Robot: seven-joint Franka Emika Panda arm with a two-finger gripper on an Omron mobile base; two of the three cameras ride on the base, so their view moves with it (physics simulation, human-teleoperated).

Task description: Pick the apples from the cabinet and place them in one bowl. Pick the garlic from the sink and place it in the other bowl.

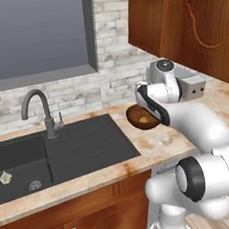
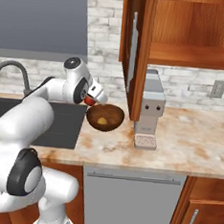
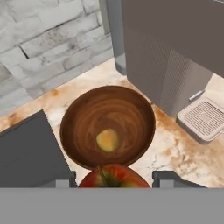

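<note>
- Now the gripper (image 3: 114,183) pinches the red apple (image 3: 113,176) just above the near rim of the reddish-brown bowl (image 3: 78,114), apparently poised to drop it in.
- The yellow-green apple (image 3: 107,140) already lies inside that bowl on the counter (image 3: 175,153).
- The garlic (image 1: 5,178) waits in the black sink (image 1: 89,142).

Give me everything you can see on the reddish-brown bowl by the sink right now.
The deep round glossy reddish-brown wooden bowl stands upright on the marbled counter, between the black sink and the grey coffee machine. Its inside shows wood grain. A small yellow-green apple lies in its bottom. The tool holds a red apple above its near rim.
</note>
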